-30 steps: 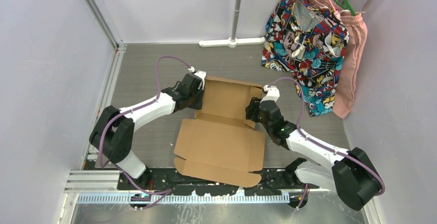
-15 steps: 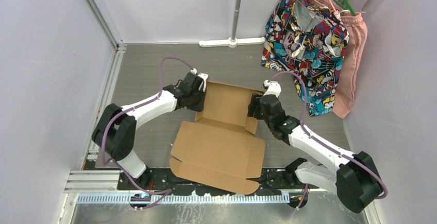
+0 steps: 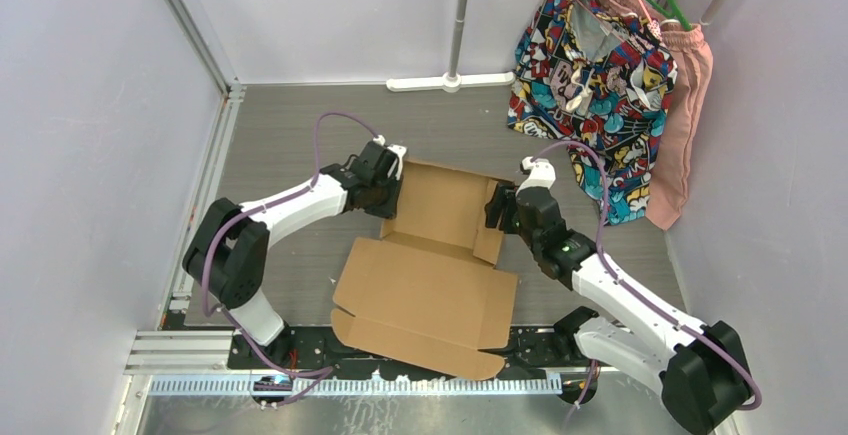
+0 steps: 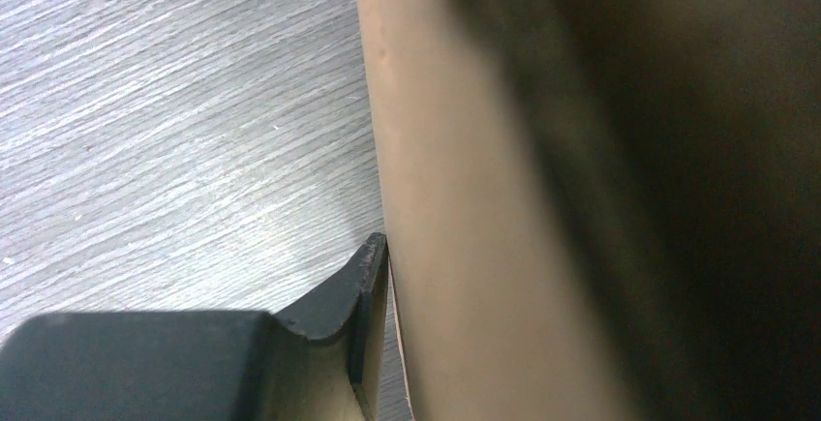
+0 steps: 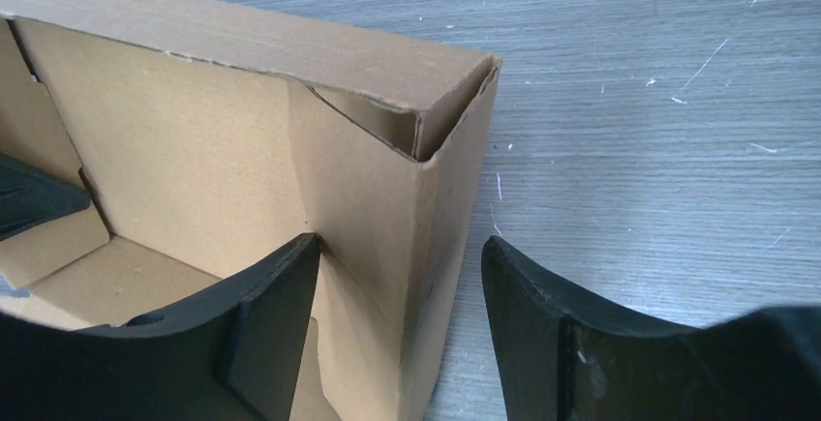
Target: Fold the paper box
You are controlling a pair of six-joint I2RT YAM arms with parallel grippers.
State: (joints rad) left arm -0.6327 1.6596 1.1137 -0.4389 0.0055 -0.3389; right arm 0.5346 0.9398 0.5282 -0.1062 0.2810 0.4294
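The paper box [image 3: 430, 285] is brown cardboard in the middle of the grey table. Its far half stands up as a shallow tray, and its near half lies flat with flaps spread. My left gripper [image 3: 388, 183] is at the tray's left wall. In the left wrist view one finger [image 4: 363, 295] touches that wall [image 4: 455, 198] with its tip, and the other finger is hidden behind the cardboard. My right gripper [image 3: 497, 210] straddles the tray's right wall near its far corner [image 5: 450, 102]. In the right wrist view this gripper [image 5: 399, 242] is open, with one finger inside the tray and one outside.
Patterned and pink clothes [image 3: 600, 85] hang on hangers at the back right. A white pole on a flat base [image 3: 455, 80] stands at the back. A metal rail [image 3: 350, 385] runs along the near edge. Enclosure walls stand to the left and right.
Both grippers have shifted a little at the tray's side walls. The flat near half of the box has slid slightly to the left.
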